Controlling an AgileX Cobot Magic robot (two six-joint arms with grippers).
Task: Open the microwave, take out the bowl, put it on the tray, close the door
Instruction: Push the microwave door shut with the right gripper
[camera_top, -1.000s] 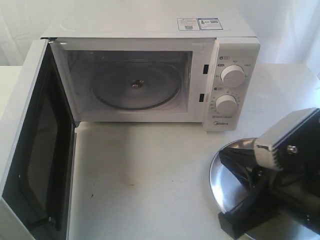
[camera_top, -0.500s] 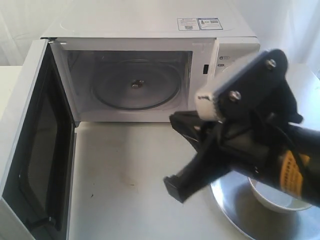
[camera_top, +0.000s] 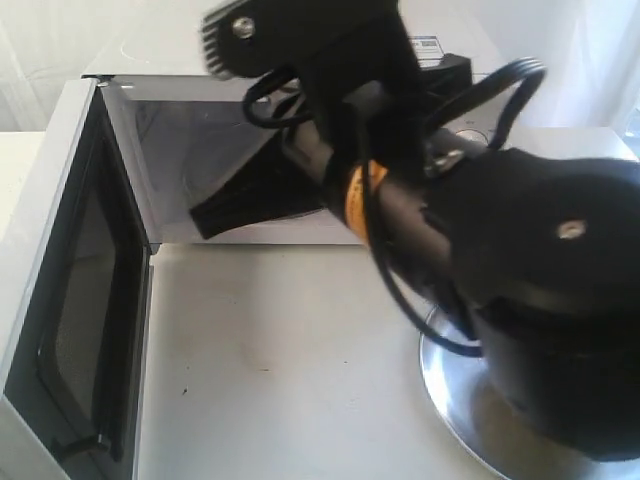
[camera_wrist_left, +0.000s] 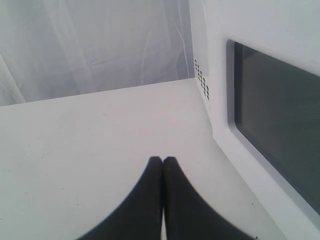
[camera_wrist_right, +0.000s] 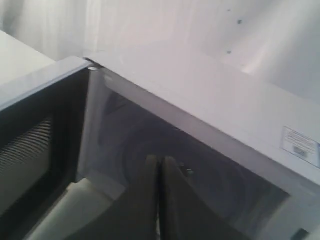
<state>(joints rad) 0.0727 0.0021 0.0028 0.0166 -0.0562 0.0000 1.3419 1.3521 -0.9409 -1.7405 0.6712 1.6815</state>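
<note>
Black right tool (camera_wrist_right: 159, 162) pinched shut, fingers pressed flat together, nothing between them. Straight ahead of its tips, mouth of open microwave (camera_wrist_right: 210, 95), glass turntable (camera_wrist_right: 220, 185) dim and blurred inside. Off to one side of tips, door (camera_top: 70, 300) standing wide open, inner face and dark window showing. Seen from exterior view, right arm (camera_top: 520, 280) stretched across microwave front, tool raised above bench (camera_top: 280, 360), pointing toward cavity, touching nothing. Well behind tool, beneath arm's bulk, silver tray (camera_top: 450, 390) flat on bench, only part of rim showing. Bowl not visible in any view; whether under arm, cannot tell. Left tool (camera_wrist_left: 162, 160) likewise closed tight and empty, high over bench, door's outer face near on one side, tips apart from it.
</note>
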